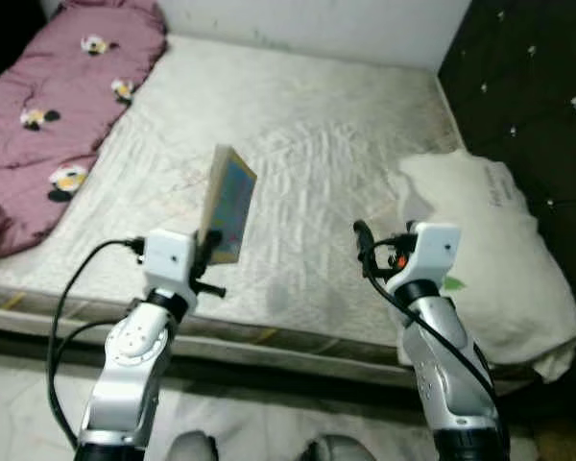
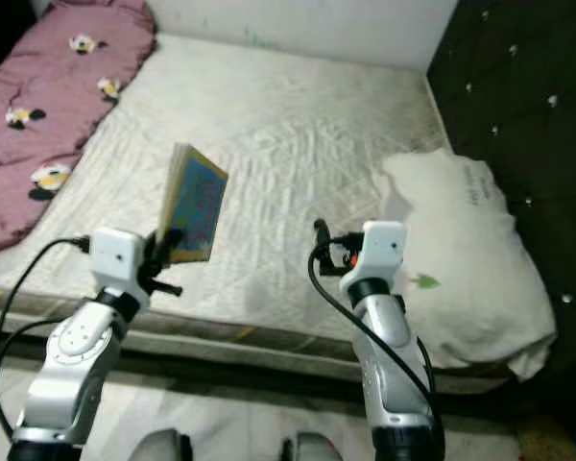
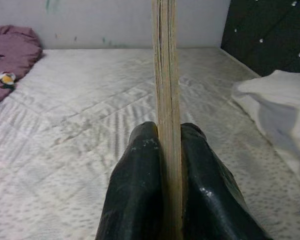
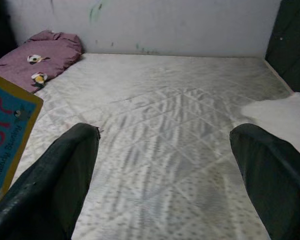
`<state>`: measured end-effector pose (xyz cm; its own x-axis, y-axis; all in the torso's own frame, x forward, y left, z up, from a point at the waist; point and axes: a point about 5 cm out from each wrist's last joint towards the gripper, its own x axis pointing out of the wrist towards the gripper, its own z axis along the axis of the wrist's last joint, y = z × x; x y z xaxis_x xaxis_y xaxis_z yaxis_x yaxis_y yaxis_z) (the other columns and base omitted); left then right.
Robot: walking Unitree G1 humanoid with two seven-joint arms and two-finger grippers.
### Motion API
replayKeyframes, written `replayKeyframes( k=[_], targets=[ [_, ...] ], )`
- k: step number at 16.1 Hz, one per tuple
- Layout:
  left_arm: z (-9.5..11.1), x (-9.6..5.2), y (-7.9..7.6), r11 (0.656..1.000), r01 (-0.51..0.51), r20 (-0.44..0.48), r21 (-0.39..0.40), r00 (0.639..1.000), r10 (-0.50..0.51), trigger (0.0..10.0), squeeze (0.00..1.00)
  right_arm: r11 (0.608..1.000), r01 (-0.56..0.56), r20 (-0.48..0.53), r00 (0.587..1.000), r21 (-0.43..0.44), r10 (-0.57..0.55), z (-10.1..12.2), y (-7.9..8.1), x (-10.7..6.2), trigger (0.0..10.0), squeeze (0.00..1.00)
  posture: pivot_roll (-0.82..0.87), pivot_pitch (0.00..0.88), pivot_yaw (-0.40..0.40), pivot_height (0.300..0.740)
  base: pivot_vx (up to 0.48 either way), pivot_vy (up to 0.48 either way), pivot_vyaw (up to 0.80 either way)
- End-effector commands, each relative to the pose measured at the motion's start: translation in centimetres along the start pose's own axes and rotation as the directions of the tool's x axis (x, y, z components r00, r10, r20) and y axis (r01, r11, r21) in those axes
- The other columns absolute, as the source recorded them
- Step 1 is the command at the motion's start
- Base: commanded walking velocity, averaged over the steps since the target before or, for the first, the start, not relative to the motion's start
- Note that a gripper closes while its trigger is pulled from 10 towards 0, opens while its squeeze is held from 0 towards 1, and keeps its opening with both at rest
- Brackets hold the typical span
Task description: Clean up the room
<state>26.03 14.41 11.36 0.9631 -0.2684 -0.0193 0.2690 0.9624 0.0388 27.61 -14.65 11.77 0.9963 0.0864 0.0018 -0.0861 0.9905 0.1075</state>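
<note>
Left eye view: the left tool (image 1: 209, 252) is raised above the near edge of the bed (image 1: 307, 154), its 2 black fingers pinching the lower edge of a thin book (image 1: 228, 202). The book stands upright, tilted slightly, blue cover with a yellow border facing the right side. The right tool (image 1: 363, 248) is lifted at about the same height, near the bed's near right corner, just beside a white pillow (image 1: 490, 250) that lies along the bed's right edge. A maroon blanket (image 1: 58, 106) with small cartoon character prints is bunched along the bed's left edge, reaching the far left corner. A dark padded headboard (image 1: 528, 96) rises past the right edge.

Right eye view: same scene; the book (image 2: 194, 204) sits clear of the mattress surface, well apart from the pillow (image 2: 461, 259).

Left wrist view: both fingers (image 3: 140, 190) are pressed against the 2 faces of the book (image 3: 165, 75), seen edge-on with its page edges showing.

Right wrist view: the fingers (image 4: 65, 175) are spread wide with bare quilted mattress (image 4: 170, 130) between them; a corner of the blue book (image 4: 10, 135) shows beside 1 finger.
</note>
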Motion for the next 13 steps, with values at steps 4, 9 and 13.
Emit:
replayKeyframes(
  k=[4,9,13],
  targets=[
    [1.23,0.16,-1.20,0.995,0.090,0.065,-0.033,0.994,-0.088,10.0,0.00,1.000,0.028,-0.023,0.999,0.005,-0.028,-0.36,-0.76,-0.25,10.0,0.00,-0.02,0.073,-0.056,0.740,0.000,0.000,-0.17],
    [1.35,0.14,-1.38,0.992,0.116,0.072,-0.041,0.991,-0.113,10.0,0.00,0.999,0.034,-0.021,0.999,0.000,-0.034,-0.34,-0.86,-0.24,10.0,0.00,-0.02,0.078,-0.054,0.740,0.227,0.000,-0.11],
    [1.37,0.21,-1.53,0.991,0.128,0.074,-0.047,0.990,-0.124,10.0,0.00,0.999,0.037,-0.026,0.999,-0.001,-0.037,-0.35,-0.90,-0.17,10.0,0.00,-0.03,0.072,-0.053,0.740,0.342,0.000,-0.20]
  ],
)
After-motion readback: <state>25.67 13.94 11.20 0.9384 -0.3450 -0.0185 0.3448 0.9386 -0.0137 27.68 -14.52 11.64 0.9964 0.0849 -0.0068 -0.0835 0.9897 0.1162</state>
